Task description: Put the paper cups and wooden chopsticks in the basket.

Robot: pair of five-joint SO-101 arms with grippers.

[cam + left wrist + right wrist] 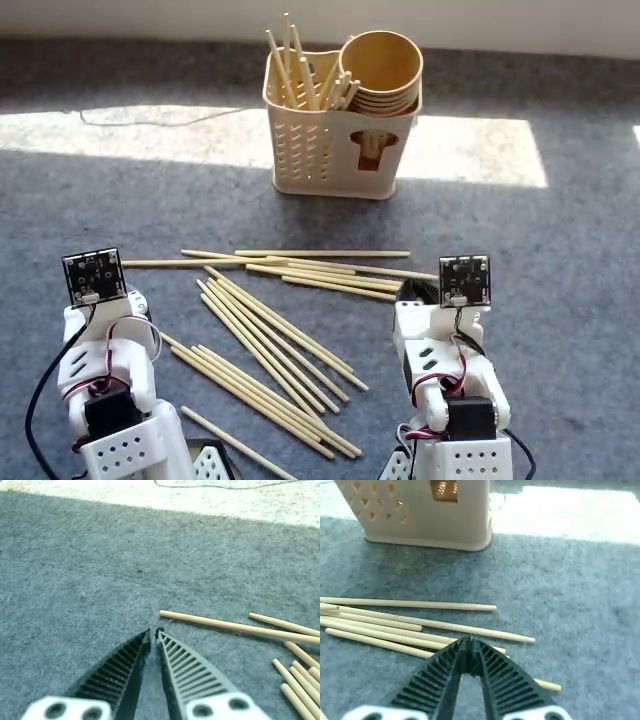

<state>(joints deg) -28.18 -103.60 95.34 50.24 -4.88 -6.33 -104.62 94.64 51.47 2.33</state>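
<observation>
You have the left gripper closed to a thin slit and empty over the grey carpet, loose wooden chopsticks lying between the arms, the basket behind them holding stacked paper cups, and the right gripper fully closed, empty, above some chopsticks.

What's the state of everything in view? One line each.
basket: upright, partly filled
paper cups: nested in one stack, standing in the basket
chopsticks in basket: standing on end beside the cups
loose chopsticks: lying flat on the grey surface between the arms, outside the basket
left gripper: shut, empty, near one chopstick's end
right gripper: shut, empty, over loose chopsticks
</observation>
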